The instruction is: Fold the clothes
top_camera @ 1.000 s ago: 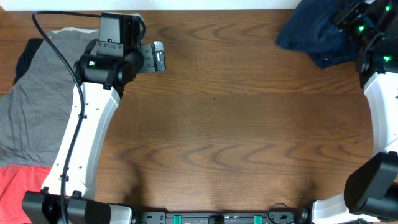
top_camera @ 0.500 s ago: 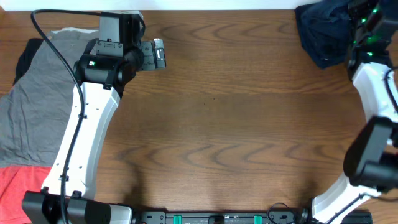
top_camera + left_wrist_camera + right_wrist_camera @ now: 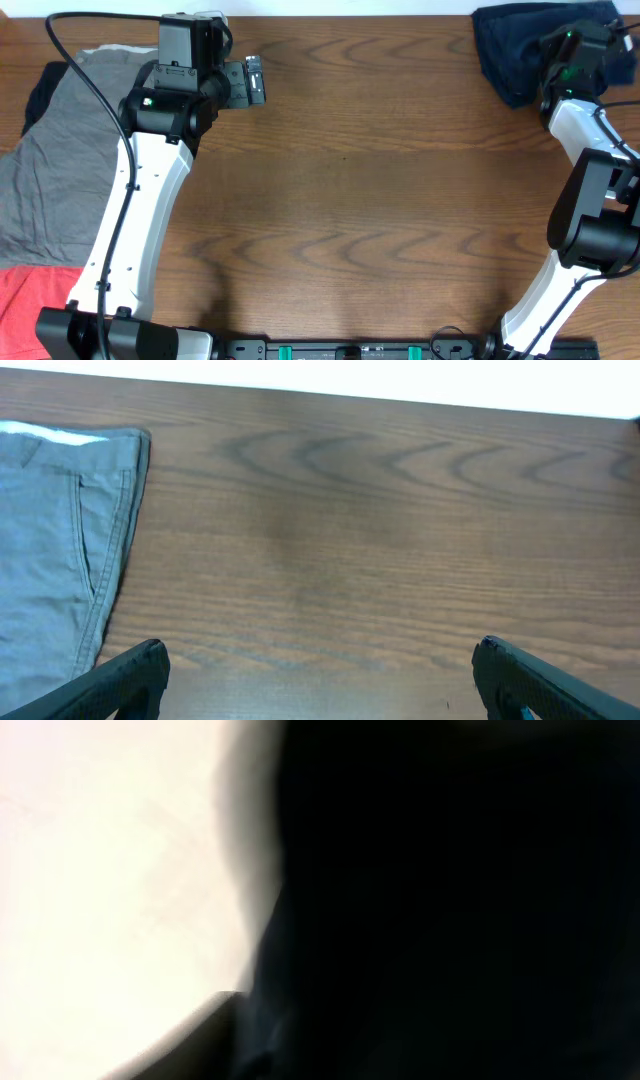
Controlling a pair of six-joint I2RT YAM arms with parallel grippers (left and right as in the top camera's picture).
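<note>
Overhead, navy cloth [image 3: 505, 60] is drawn farther into the corner by the right gripper [image 3: 585, 35], its jaw state untellable; the left gripper [image 3: 255, 85] is held open, and the navy cloth is judged already folded.

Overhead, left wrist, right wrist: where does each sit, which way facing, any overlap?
Overhead: above the table, looking straight down; left arm and right arm both show.
Left wrist: on the left arm, looking low across the table toward its far edge; open left gripper, fingertips at the bottom corners.
Right wrist: on the right arm, apparently pressed against the navy garment; dark blur, no gripper discernible.
Shared: overhead and left wrist both see the gray garment and the table.
</note>
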